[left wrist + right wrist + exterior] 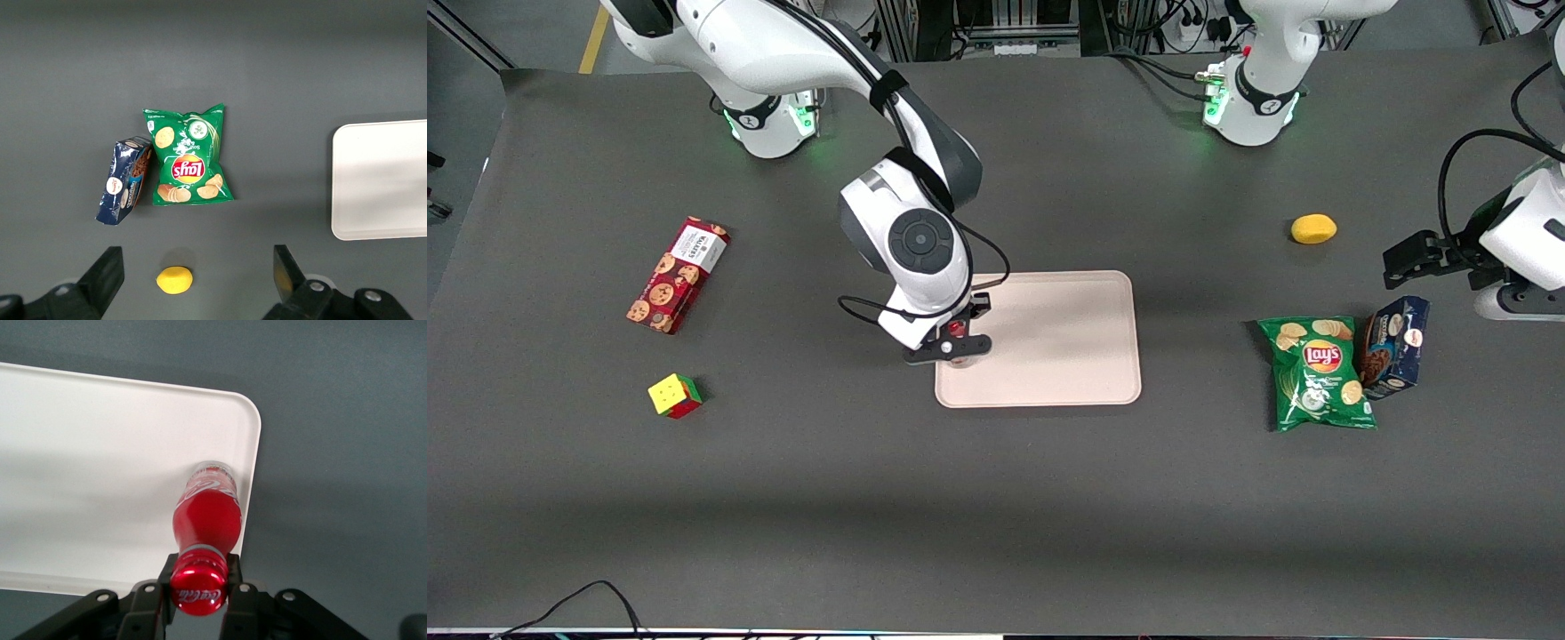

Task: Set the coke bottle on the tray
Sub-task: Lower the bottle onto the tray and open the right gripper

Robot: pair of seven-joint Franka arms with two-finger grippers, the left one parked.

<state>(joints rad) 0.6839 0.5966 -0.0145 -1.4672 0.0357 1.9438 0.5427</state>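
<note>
Right wrist view: gripper [198, 587] is clamped on the neck of the coke bottle [207, 513], just under the cap. Bottle hangs upright, long axis vertical, base at or just above the tray [80, 453] floor, inside the rim at the working arm's end. Next move is prob. straight down, then release.

1. The small red coke bottle [207, 513] looks like glossy plastic, with a shiny red cap and clear base.
2. The pale pinkish-beige rectangular plastic tray [1067, 338] looks smooth and matt.
3. The dark grey table surface [996, 498] looks matt.
4. The black two-finger gripper [200, 585] around the bottle's neck looks matt.
</note>
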